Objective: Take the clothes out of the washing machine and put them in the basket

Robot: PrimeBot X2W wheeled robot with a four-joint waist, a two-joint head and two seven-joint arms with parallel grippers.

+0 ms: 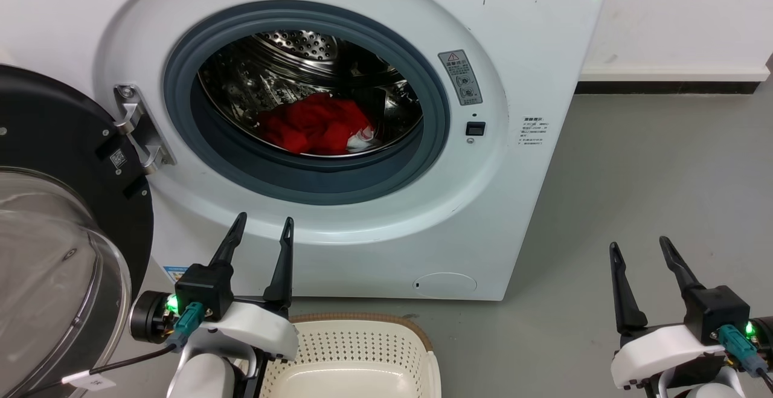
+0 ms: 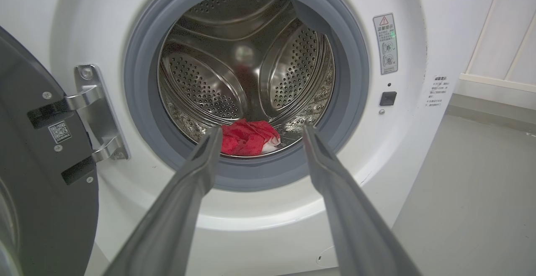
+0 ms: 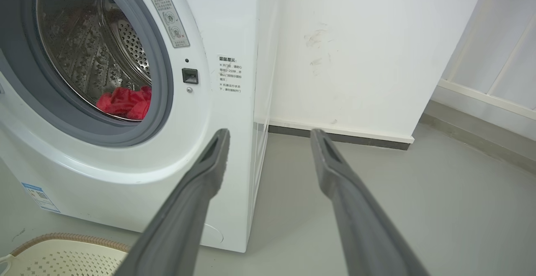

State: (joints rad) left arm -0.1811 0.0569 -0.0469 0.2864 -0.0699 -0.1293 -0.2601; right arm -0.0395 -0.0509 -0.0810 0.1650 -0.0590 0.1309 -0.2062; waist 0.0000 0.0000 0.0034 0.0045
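The white washing machine (image 1: 531, 41) stands with its porthole open. Crumpled red clothes (image 1: 314, 123) with a bit of white lie at the bottom of the steel drum, also seen as clothes (image 2: 248, 138) and clothes (image 3: 125, 102). The cream basket (image 1: 416, 331) with a brown rim sits on the floor in front of the machine; its corner is the basket (image 3: 63, 255). My left gripper (image 1: 264, 221) is open, outside the porthole and below it, above the basket's left side. My right gripper (image 1: 639, 246) is open over the floor to the machine's right. Both hold nothing.
The black-rimmed glass door (image 1: 54, 253) hangs open at the left on its metal hinge (image 1: 139, 126), close to my left arm. Grey floor (image 1: 652, 168) stretches right of the machine to a white wall (image 1: 682, 17) with a dark skirting.
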